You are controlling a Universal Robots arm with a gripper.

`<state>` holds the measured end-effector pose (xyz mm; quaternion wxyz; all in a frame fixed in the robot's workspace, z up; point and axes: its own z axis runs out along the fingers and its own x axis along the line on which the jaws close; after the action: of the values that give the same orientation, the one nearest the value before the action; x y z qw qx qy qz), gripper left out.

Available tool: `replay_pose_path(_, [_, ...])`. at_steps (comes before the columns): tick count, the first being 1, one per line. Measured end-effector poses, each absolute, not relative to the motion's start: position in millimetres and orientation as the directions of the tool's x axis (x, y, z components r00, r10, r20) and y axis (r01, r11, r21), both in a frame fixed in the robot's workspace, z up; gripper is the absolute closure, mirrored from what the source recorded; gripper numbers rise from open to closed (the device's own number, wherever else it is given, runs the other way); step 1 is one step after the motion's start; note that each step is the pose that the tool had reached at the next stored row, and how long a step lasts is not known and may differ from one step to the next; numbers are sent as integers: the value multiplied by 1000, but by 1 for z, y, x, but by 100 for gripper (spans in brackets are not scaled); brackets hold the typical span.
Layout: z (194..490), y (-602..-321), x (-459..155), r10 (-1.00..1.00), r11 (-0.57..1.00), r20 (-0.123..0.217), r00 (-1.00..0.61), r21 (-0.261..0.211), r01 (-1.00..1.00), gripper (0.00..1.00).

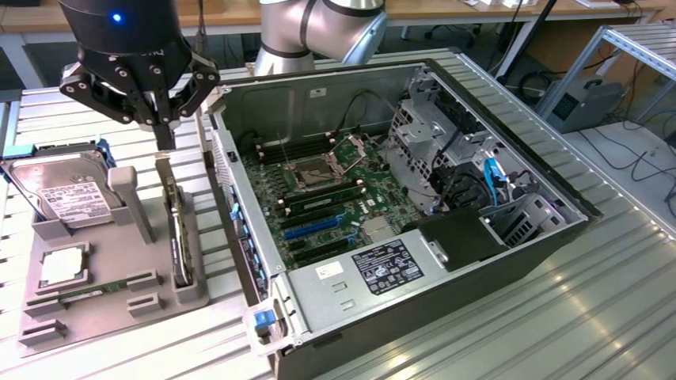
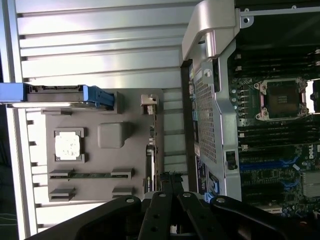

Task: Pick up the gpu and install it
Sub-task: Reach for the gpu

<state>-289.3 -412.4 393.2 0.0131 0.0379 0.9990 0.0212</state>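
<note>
pick-up stage: the closed hand [image 1: 165,142] hovers just over the gpu [image 1: 180,229], upright in its grey holder [image 1: 95,321]; grasping likely needs it opened astride the thin card.

This is a robot lab. An open computer case [image 1: 296,103] lies on a ribbed metal table [image 1: 571,332]. A grey robot arm [image 1: 317,32] stands behind the case. Wooden desks [image 1: 454,9] and a metal frame [image 1: 634,32] stand farther back.
</note>
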Motion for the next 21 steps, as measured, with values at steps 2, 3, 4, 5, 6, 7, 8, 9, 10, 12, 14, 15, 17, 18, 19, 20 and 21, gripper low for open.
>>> replay_pose_path(2, [393,-413,-289,76,996,-25,-997,43,75,89])
replay_pose_path(3, [393,-414,-289,76,996,-25,-997,43,75,89])
replay_pose_path(4, [393,-414,-289,76,996,-25,-997,43,75,89])
replay_pose_path(5, [393,-414,-289,76,996,-25,-997,43,75,89])
replay_pose_path(6, [393,-415,-289,76,996,-25,-997,43,75,89])
replay_pose_path(7, [393,-415,-289,76,996,-25,-997,43,75,89])
replay_pose_path(8, [393,-415,-289,76,996,-25,-997,43,75,89])
replay_pose_path(9, [393,-416,-289,76,996,-25,-997,43,75,89])
replay_pose_path(10, [393,-416,-289,76,996,-25,-997,43,75,89])
replay_pose_path(12, [393,-417,-289,76,996,-25,-997,43,75,89])
replay_pose_path(14, [393,-418,-289,76,996,-25,-997,43,75,89])
replay_pose_path(15, [393,-418,-289,76,996,-25,-997,43,75,89])
replay_pose_path(17, [393,-419,-289,76,996,-25,-997,43,75,89])
replay_pose_path(18, [393,-419,-289,76,996,-25,-997,43,75,89])
replay_pose_path(19, [393,-420,-289,76,996,-25,-997,43,75,89])
replay_pose_path(20, [393,-420,-289,76,996,-25,-997,43,75,89])
replay_pose_path(21, [393,-421,-289,76,996,-25,-997,43,75,89])
